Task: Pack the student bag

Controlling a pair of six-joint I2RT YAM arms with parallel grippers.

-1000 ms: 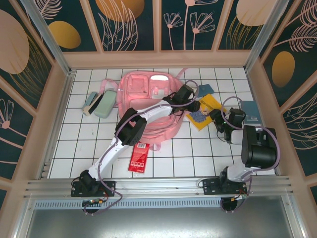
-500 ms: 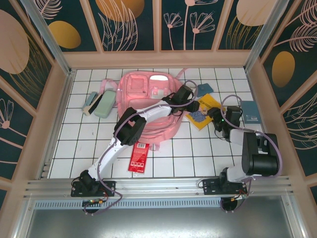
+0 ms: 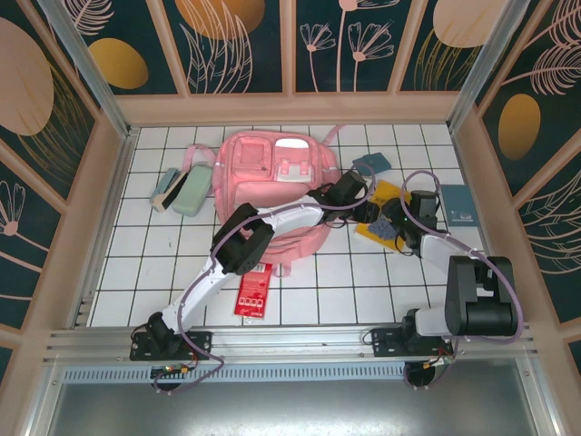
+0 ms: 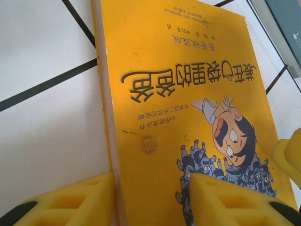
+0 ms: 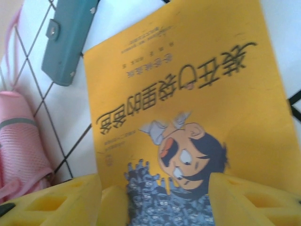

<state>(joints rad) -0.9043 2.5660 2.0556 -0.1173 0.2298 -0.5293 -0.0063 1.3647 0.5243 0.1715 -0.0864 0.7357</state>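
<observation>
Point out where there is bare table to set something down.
Bare tiles: near-left, between the mint pencil case and the near edge; near-centre, right of the red packet. Crowded: right of the student bag, around the yellow book.

Light falls bright and even from above in the top view. The white bench (image 3: 163, 272) carries only faint, soft shadows under the arms, and the pale strip on the student bag (image 3: 263, 177) glares white. The frame posts lean outward toward the corners, a wide-lens bend. In the left wrist view the yellow book (image 4: 188, 94) is crisp, while the fingers (image 4: 70, 197) of the left pincer (image 4: 150, 186) are soft. The right wrist view is smeared throughout, with fuzzy lettering and tiles blown out to white.
</observation>
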